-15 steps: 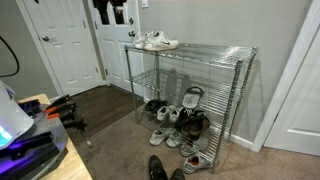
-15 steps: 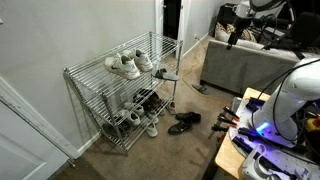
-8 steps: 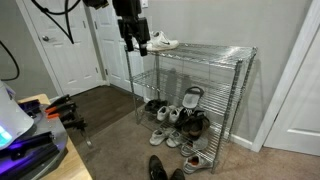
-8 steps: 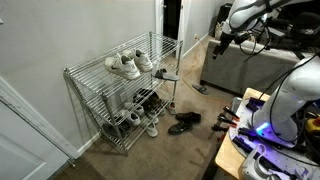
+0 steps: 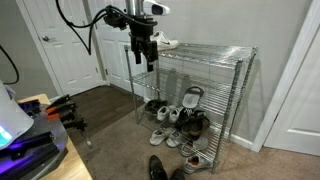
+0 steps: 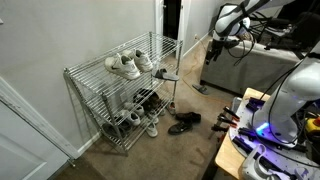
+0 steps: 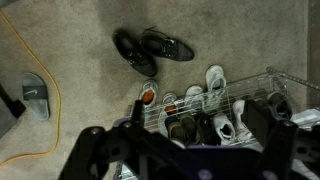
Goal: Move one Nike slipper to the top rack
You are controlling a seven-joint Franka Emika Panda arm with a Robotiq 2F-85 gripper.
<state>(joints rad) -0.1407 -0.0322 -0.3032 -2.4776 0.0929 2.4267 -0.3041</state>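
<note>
Lying flat, Nike slipper (image 5: 193,97) on the floor.

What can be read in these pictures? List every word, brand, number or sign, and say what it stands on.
No text can be read in any view.
Nike slipper: a pale Nike swoosh logo on its strap.
White sneakers: too small to show any brand.
Black dress shoes: no lettering visible.
</note>
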